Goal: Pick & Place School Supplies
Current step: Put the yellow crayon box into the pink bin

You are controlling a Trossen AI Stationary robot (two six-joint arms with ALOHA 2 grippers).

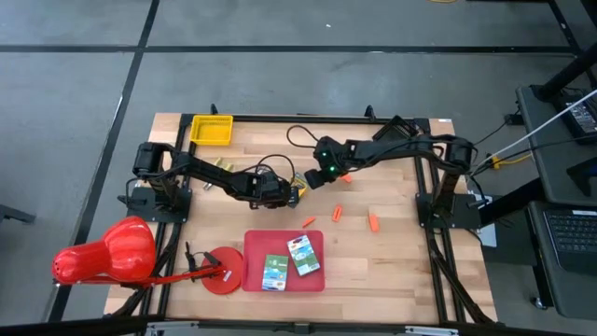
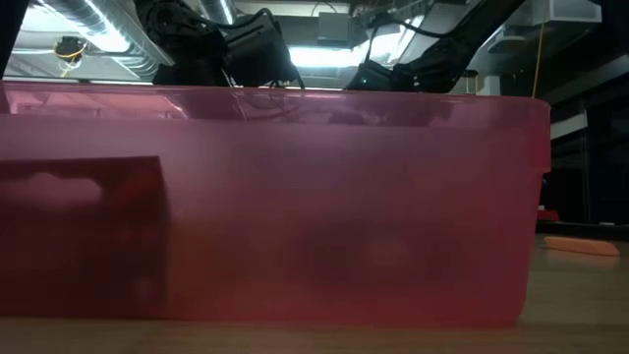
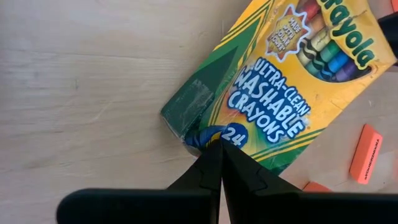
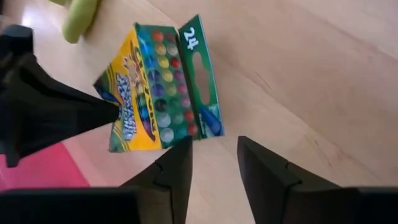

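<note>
A yellow-green crayon box sits at the table's middle, between my two grippers. My left gripper reaches in from the left and is shut on the box. My right gripper hovers open just beyond the box's green end flap, touching nothing. Two packs, one green-white, lie in the flat red tray. Short orange sticks lie loose on the wood. A yellow-green rounded thing shows beyond the box. My left gripper pinches the crayon box at its bottom end, by the corner near the "24", with the fingertips closed together on the edge. The box is tilted, its printed face toward the wrist camera. I cannot tell whether it is clear of the table.
A yellow bin stands at the far left. A big red cone-shaped object and a red disc sit near left. The tray's red wall fills the low view. Bare wood lies right of the tray.
</note>
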